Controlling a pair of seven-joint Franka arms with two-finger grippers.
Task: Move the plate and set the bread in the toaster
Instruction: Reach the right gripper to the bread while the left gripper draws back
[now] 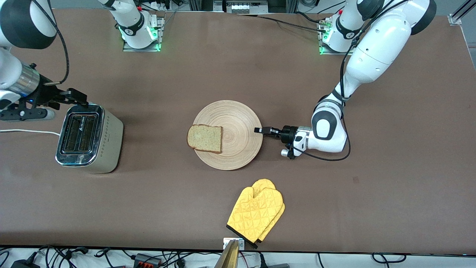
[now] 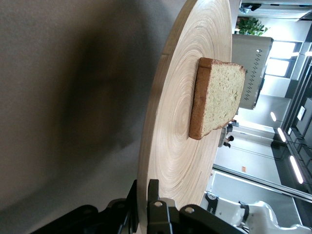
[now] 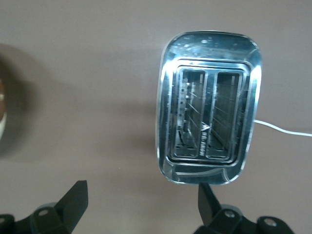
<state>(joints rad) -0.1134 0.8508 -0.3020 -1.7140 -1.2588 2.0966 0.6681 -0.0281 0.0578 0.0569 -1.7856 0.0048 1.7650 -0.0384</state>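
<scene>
Wooden plate [image 1: 238, 123] is held up above mid-counter [image 1: 390, 208], flat, ring grooves visible. Bread slice [image 1: 205, 138] lies on plate, on the part toward the right arm's end of counter, one crust edge reaching just over the rim. In left wrist view the bread [image 2: 219, 97] rests flat on the plate [image 2: 170, 126], crust side facing the camera.

Left gripper [image 1: 259, 130] is low at the plate rim on the side toward the left arm's end; fingers [image 2: 153, 204] clenched on the plate edge, rim pinched between them w/ one finger on top and one under. Left arm bends down from its base and reaches in sideways, wrist about level w/ counter.

Toaster [image 1: 90, 138] stands toward the right arm's end of counter, well apart from plate, chrome top up, both slots empty & dark. White cord [image 1: 28, 131] runs off from it toward the counter edge. Right wrist view looks straight down into the toaster [image 3: 209, 122] slots.

Right gripper [image 1: 76, 97] hovers over the toaster's end that is farther from the front camera; fingers [image 3: 73, 200] released, spread wide, holding nothing.

Pair of yellow quilted oven mitts [image 1: 256, 212] lies near the counter edge closest to front camera, nearer than the plate, apart from it.
</scene>
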